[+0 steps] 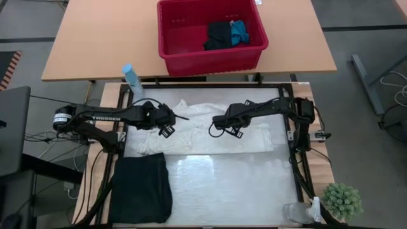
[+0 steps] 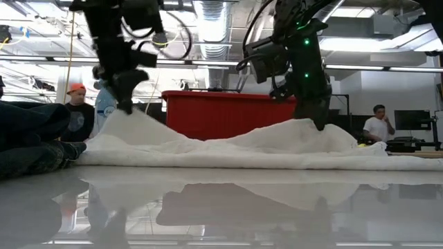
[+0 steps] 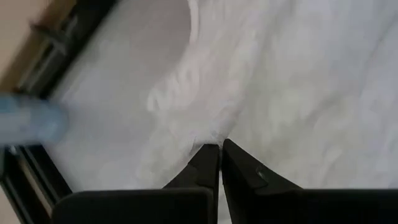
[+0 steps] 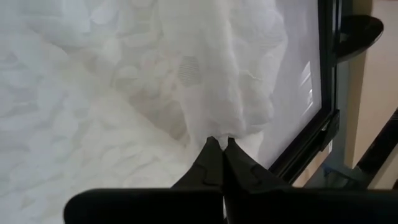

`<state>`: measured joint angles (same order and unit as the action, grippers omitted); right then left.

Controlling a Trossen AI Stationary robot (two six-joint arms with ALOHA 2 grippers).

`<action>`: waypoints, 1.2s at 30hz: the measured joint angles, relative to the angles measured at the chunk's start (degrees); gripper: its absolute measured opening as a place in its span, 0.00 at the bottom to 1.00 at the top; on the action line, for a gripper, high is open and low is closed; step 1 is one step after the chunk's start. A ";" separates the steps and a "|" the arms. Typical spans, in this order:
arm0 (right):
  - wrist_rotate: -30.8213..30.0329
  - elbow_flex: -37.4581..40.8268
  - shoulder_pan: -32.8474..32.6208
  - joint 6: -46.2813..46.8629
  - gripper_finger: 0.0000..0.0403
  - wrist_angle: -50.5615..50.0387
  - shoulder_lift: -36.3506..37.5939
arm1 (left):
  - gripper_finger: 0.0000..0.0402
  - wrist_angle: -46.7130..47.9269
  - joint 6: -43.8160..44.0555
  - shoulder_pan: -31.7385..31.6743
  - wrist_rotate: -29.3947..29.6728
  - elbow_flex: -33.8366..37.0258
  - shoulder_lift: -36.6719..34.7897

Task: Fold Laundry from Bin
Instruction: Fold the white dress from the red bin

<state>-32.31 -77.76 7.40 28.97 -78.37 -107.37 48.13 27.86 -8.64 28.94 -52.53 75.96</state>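
left tool (image 3: 219,149) | right tool (image 4: 221,144) | both clamped on white garment (image 1: 197,130), lifting peaks

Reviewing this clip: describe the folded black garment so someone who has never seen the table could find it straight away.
Start at the white work surface between the two arms, below the red bin in the high view. The black garment lies folded at that surface's lower left corner, below the left arm. Unlike the white cloth pinched by both grippers, it is dark, flat and untouched.
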 joint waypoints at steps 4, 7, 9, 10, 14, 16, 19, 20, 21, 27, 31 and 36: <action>-0.11 0.00 -1.08 -0.72 0.06 -0.31 0.00 | 0.00 -0.06 2.63 0.86 -1.93 3.92 0.02; -0.77 0.00 -1.48 -1.84 0.06 -2.52 -0.02 | 0.00 -0.61 3.52 1.66 -1.89 6.15 0.02; -0.92 0.00 -1.40 -2.03 0.05 -4.02 -0.02 | 0.00 -0.72 3.67 1.96 -1.95 6.52 0.02; -0.92 0.00 -1.59 -2.38 0.05 -4.20 -0.02 | 0.00 -0.68 3.56 2.14 -2.20 6.61 0.02; -1.00 -0.02 -2.61 -3.60 0.07 -4.02 -0.02 | 0.00 -0.95 3.23 3.08 -2.94 6.69 0.02; -0.42 -0.02 -3.11 -3.94 0.08 -3.69 -0.02 | 0.00 -0.99 3.52 3.45 -3.18 6.69 0.02; 0.13 -0.02 -3.76 -3.98 0.09 -3.60 -0.04 | 0.00 -1.08 3.86 4.11 -4.32 6.69 0.02; 0.20 -0.02 -3.94 -3.98 0.09 -3.55 -0.04 | 0.00 -1.09 3.85 4.37 -5.12 6.69 0.02; 0.52 -0.02 -4.15 -3.98 0.09 -3.47 -0.04 | 0.00 -1.15 3.63 4.61 -5.76 6.69 0.02; 7.30 -0.02 -4.17 -4.17 0.10 -1.81 -0.04 | 0.03 -1.99 -1.73 5.98 -7.70 6.69 0.02; 8.79 -0.04 -4.36 -5.49 0.12 -1.07 -0.04 | 0.12 -2.06 -2.32 6.07 -9.92 6.69 0.02; 10.32 -0.04 -4.36 -7.05 0.19 -0.70 -0.04 | 0.29 -1.97 -5.95 6.06 -13.98 6.69 0.02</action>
<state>-21.99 -77.80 3.04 21.93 -79.07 -107.42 46.16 21.92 -2.58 14.95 -45.84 75.99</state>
